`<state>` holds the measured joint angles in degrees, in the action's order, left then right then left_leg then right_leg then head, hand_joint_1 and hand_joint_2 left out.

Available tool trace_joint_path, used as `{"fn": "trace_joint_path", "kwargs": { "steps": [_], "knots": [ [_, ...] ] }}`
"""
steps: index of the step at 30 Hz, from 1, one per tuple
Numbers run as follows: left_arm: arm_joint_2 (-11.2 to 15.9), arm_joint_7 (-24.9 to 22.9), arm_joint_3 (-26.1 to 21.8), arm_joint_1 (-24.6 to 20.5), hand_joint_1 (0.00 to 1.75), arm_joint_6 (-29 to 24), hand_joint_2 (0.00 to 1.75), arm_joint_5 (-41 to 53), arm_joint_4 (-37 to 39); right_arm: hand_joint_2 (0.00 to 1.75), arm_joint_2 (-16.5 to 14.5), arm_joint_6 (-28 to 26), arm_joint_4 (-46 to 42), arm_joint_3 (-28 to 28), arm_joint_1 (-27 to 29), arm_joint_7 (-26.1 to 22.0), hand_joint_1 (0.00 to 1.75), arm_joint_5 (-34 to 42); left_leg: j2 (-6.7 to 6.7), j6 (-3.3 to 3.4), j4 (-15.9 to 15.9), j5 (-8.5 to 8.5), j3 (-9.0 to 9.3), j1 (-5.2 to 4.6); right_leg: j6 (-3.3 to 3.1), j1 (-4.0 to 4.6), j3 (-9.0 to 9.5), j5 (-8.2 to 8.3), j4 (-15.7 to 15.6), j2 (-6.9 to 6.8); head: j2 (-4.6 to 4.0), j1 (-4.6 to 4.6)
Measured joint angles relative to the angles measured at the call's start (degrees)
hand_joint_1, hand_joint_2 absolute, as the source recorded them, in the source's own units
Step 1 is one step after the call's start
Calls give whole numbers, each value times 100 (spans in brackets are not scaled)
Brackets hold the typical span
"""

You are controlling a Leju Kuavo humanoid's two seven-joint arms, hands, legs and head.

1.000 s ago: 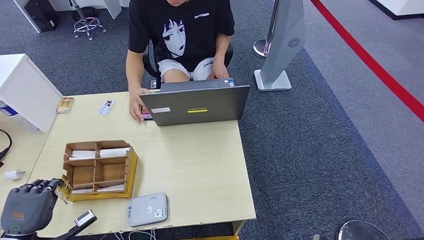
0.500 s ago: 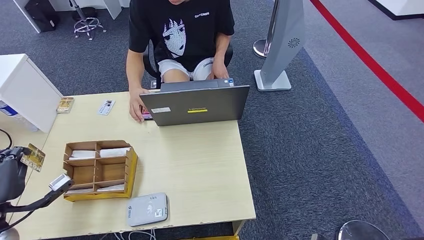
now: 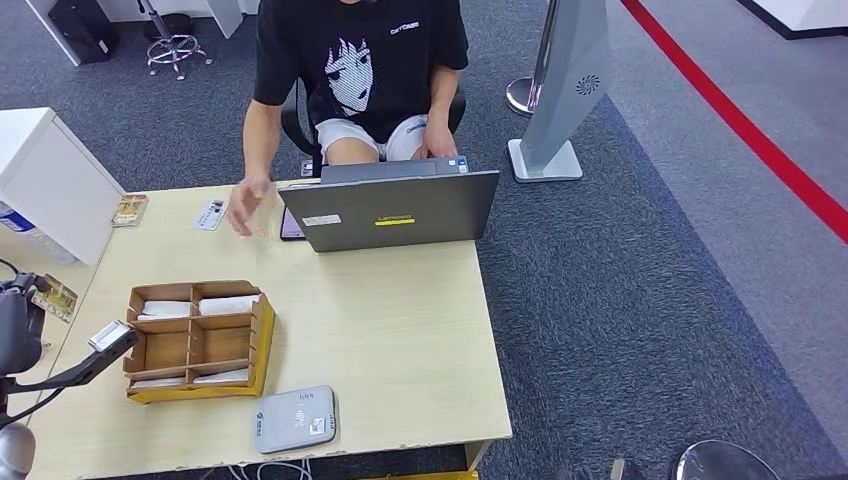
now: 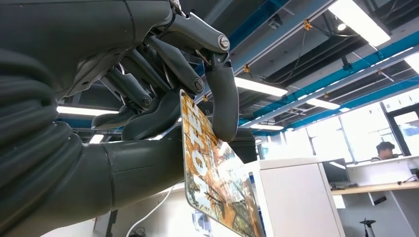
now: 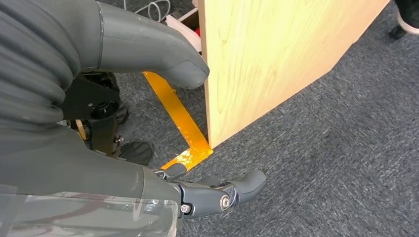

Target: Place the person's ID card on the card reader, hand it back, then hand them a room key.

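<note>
With the room key [image 4: 212, 182] pinched between thumb and fingers of the left hand [image 3: 18, 325] at the table's [image 3: 400, 330] left edge, and the right hand [image 5: 148, 148] hanging loose and empty, the handover wants a steady grip — carry the card across toward the person's raised hand [image 3: 243, 204] and let go only once they grasp it.

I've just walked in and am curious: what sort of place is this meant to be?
Probably a mock hotel front desk set up in an office or lab: a card reader and a box of cards on the desk, and carpeted floor around.
</note>
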<state>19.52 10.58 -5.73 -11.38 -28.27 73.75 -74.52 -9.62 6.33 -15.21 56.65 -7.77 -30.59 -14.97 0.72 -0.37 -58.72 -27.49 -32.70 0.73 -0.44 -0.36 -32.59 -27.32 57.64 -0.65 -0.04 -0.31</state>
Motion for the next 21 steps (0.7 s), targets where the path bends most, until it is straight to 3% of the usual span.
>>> {"fn": "trace_joint_path", "kwargs": {
  "steps": [21],
  "knots": [
    [-29, 108, 0, 123, 175, -178, 175, -109, -87, 175, 0, -16, 21, -8, -9, 49, 0, 65, 7, 0, 0, 0, 0, 0, -1, 0, -1, 0, 0, 5, 0, 0]
  ]
}}
